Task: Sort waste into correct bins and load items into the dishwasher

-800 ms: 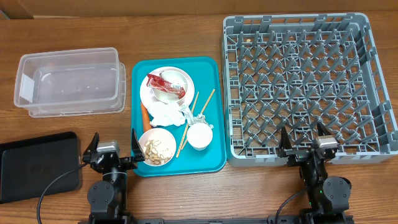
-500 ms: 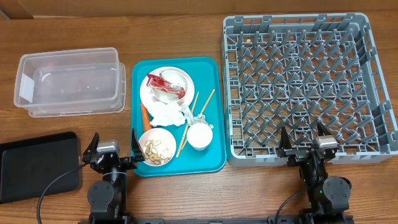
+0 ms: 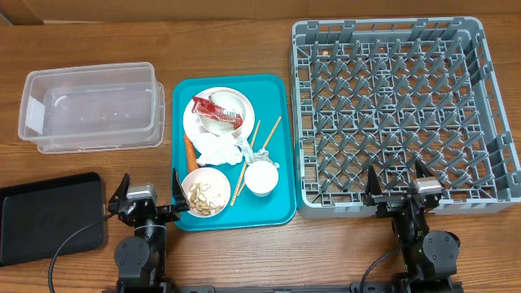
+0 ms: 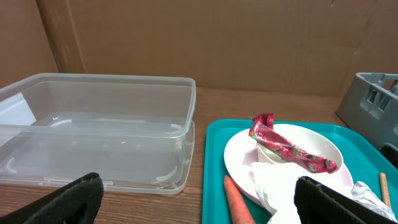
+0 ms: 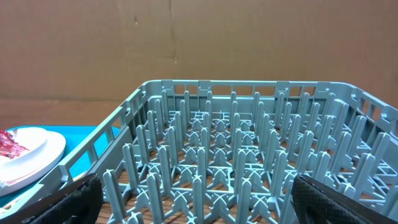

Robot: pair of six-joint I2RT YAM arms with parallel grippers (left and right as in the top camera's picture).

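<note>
Overhead | left gripper [image 3: 149, 180] jaws spread, empty | right gripper [image 3: 396, 174] jaws spread, empty | from left gripper: scraps bowl [image 3: 205, 192] 3 o'clock, then cup [image 3: 261, 177], chopsticks [image 3: 248, 163], tissue [image 3: 218, 148], carrot [image 3: 190, 149], red wrapper [image 3: 216, 112] on plate [image 3: 195, 122], all on teal tray [image 3: 281, 163] | black tray [image 3: 49, 216] 9 o'clock | clear tub [image 3: 89, 106] 11 o'clock | dish rack [image 3: 391, 106] 12 o'clock of right gripper

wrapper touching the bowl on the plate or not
Touching. The left wrist view shows the wrapper draped over the rim of the bowl that sits on the plate, with no gap. The overhead view agrees: it lies across that bowl.
</note>
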